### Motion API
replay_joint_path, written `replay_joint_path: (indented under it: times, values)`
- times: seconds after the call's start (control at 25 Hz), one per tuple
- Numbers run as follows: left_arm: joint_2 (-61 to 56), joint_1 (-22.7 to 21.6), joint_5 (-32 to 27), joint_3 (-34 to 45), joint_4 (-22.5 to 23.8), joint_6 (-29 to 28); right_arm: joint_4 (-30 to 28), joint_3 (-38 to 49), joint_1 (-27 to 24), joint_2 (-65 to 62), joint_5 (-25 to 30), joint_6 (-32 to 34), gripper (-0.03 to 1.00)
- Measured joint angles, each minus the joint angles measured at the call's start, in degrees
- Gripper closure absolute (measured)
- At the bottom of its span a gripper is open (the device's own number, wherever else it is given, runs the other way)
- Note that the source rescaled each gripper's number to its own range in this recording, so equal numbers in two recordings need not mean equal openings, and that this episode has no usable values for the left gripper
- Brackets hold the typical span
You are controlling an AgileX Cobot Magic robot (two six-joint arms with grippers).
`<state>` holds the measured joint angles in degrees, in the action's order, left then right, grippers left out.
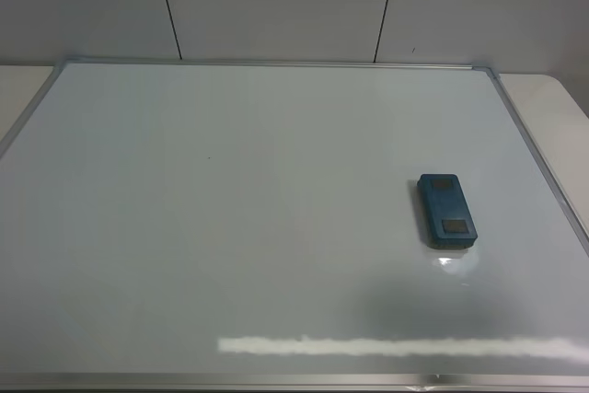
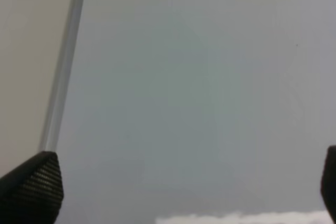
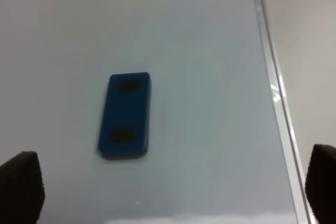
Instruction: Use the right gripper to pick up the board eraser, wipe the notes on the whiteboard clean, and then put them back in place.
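Right pincer gaping above board eraser — unseen from exterior high.

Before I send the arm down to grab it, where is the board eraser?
The board eraser lies flat on the whiteboard, right side of the exterior high view, near the right frame edge.

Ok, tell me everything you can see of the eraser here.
The eraser is a small blue rectangular block with rounded corners and two darker rectangular patches on top. It looks like plastic. It lies flat on the whiteboard, on the right side near the frame, its long axis slightly angled to that edge. Only the board touches it; the right gripper hangs open, apart from it.
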<state>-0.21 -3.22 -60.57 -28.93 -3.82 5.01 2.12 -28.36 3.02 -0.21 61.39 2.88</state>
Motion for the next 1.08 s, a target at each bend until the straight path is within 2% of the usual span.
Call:
replay_joint_path:
  times: [0.16,1.08]
  values:
    - [0.00,0.00,0.00,0.00,0.00,0.00,0.00,0.00,-2.68,0.00,0.00,0.00,-0.03]
    - [0.00,0.00,0.00,0.00,0.00,0.00,0.00,0.00,-2.29,0.00,0.00,0.00,-0.03]
